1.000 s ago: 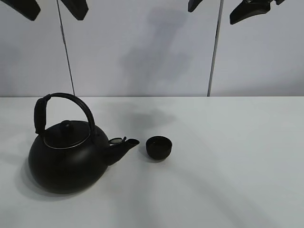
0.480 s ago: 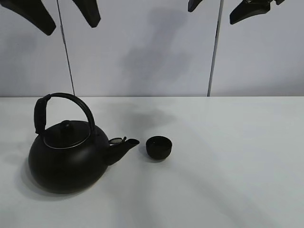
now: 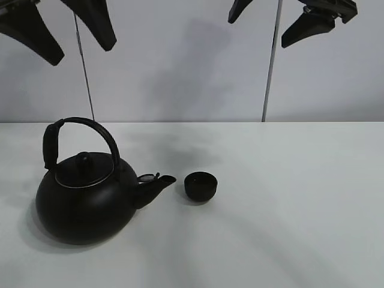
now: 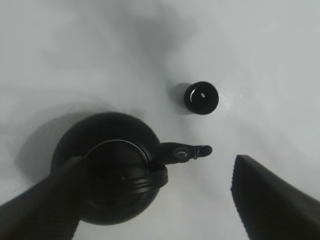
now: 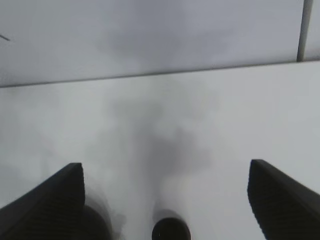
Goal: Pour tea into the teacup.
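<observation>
A big round black kettle with an arched handle stands on the white table at the left, its spout pointing at the teacup. The small matte-black teacup stands just right of the spout. My left gripper hangs open high above the kettle. In the left wrist view the kettle lies between the open fingers and the teacup is beyond the spout. My right gripper hangs open high at the upper right. The right wrist view shows the teacup at the frame's edge.
The white table meets a pale grey back wall with two thin vertical seams. Nothing else stands on the table.
My left gripper has come further down into view and shifted slightly sideways. My right gripper has come down a little. The kettle and teacup have not moved.
</observation>
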